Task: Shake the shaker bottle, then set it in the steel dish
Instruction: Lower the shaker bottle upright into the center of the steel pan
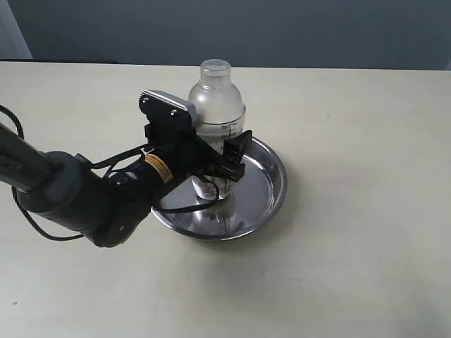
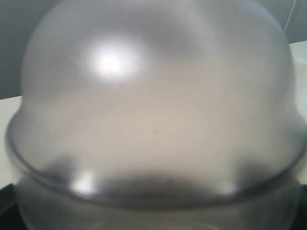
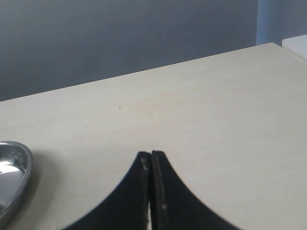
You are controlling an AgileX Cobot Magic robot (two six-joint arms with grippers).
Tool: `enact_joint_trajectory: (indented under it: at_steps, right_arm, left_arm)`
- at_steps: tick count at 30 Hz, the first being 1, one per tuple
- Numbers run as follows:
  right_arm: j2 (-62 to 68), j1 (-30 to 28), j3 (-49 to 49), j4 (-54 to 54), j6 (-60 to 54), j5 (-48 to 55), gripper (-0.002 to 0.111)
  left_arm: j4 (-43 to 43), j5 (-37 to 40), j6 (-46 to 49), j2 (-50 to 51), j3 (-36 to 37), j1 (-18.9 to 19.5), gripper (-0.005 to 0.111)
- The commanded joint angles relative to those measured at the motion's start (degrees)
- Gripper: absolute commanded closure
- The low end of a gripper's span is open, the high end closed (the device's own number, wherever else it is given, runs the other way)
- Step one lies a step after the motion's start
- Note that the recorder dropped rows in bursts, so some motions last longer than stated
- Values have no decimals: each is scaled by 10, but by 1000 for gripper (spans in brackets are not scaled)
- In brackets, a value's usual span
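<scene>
While the shaker bottle [image 1: 216, 105] stands in the steel dish [image 1: 271, 179], my left gripper [image 1: 215, 164] clasps it; my right gripper [image 3: 151, 163] sits closed.

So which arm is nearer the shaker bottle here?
Left: the left fingers sit either side of the shaker bottle in the steel dish. The right fingers hang shut over the table, beyond the dish's rim.

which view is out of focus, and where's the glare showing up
Left wrist view: the shaker bottle fills the frame, soft and out of focus, with a white hotspot on its frosted dome. Exterior view: sharp; the steel dish shows mirror reflections and bright streaks. Right wrist view: the table is in focus, while the shut right gripper is a dark, slightly soft silhouette.
</scene>
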Motion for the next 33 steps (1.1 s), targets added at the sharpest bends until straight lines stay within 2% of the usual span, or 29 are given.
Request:
enact_joint_trajectory:
  at_steps: [1,4,6,11,16,18,33]
  right_arm:
    - [-3,1,1,0,0,-6,109]
    - [-3,1,1,0,0,-6,109]
    - [-3,1,1,0,0,-6,109]
    - [-3,1,1,0,0,-6,109]
    - [-3,1,1,0,0,-6,109]
    - [-3,1,1,-1,0,-6,109]
    - [-3,1,1,-1,0,-6,109]
  left_arm:
    - [-3,-28,0,-3,-2,3,107]
    - [-1,-22,-2,-3,-2,3,101]
    - [-1,-14,-2,-3,-2,3,91]
    - [-3,8,-2,-3,-2,3,54]
    - [1,16,-2,-3,-4,3,35]
    - [1,16,-2,-3,-4,3,32]
    - [3,37,-2,-3,-4,3,32]
